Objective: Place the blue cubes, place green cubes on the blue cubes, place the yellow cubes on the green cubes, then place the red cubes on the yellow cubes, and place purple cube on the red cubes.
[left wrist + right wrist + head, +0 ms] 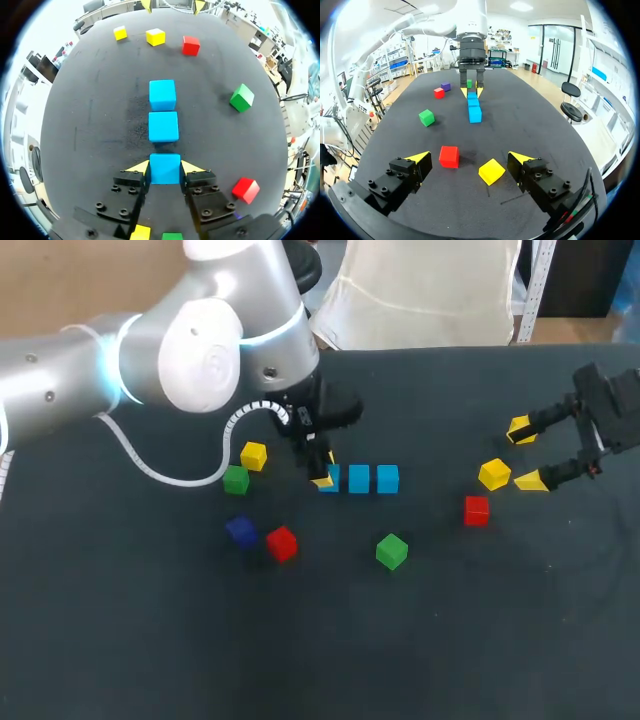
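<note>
Since every later colour rests on the blue layer, the blue cube (165, 172) sits flat on the dark table (150, 640) as the end piece of a straight row, just beside the other two blue cubes (163, 127) and square with them. An even, close-set base of this kind looks meant to give the green cubes level seats. The left gripper (165, 164) stands low over that end cube with its yellow tips against two opposite side faces, so it appears closed on the cube while the cube's underside rests on the table. This reads as the moment of setting down, with the letting go not yet done. A straight upward retreat would probably be safest, since a sideways drag could knock the row crooked. To the left of the left gripper lie a yellow cube (253, 455) and a green cube (236, 479) close together. The purple cube (241, 530) and a red cube (282, 543) lie nearer the table's front. A second green cube (392, 551) lies alone in front of the row, tilted out of square with it. Well off to the right are a second red cube (476, 510) and a second yellow cube (494, 474). The right gripper (525, 455) hangs there with its fingers spread wide around nothing, the yellow cube just ahead of them. It seems kept clear of the row yet handy to the cubes on its own side.
</note>
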Controlling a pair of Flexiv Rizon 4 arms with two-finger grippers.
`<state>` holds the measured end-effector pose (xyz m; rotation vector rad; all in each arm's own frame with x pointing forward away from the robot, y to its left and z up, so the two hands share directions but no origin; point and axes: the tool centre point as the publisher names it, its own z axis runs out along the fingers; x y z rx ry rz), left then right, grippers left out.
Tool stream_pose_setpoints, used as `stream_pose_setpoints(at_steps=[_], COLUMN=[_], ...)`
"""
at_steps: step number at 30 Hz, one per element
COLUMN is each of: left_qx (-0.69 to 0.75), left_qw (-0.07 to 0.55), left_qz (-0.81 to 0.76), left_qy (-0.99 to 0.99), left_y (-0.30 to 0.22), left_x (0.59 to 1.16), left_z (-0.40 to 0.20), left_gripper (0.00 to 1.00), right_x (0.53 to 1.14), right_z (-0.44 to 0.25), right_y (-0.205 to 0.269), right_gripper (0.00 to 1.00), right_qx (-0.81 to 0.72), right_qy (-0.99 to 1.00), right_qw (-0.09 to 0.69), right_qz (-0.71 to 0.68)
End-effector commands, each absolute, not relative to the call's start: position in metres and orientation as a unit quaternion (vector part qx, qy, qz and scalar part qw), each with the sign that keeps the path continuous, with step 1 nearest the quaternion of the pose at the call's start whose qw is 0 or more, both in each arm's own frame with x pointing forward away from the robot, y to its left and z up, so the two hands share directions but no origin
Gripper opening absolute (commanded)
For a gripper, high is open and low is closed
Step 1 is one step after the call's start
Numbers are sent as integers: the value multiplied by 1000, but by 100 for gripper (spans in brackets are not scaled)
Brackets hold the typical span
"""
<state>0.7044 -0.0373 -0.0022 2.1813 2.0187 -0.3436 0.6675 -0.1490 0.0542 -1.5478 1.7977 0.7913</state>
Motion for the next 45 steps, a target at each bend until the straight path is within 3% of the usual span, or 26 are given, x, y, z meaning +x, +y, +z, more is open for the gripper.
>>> stream_pose_setpoints(at_steps=[1,30,33,35,45], left_qx=[726,732,732,731,731], left_qw=[75,71,72,73,73], left_qz=[-116,-117,-118,-119,-118], left_qy=[674,668,668,668,668], left_y=[-37,-42,-42,-41,-40], left_x=[705,705,705,705,704], left_z=[-3,-2,-2,-3,-4], left_gripper=[0,0,8,20,26], right_x=[668,668,668,668,668], right_z=[54,54,54,54,54], right_y=[-149,-149,-149,-149,-149], right_gripper=[100,100,100,100,100], right_qx=[-588,-588,-588,-588,-588], right_qy=[681,681,681,681,681], right_qw=[315,315,315,315,315], right_qz=[301,301,301,301,301])
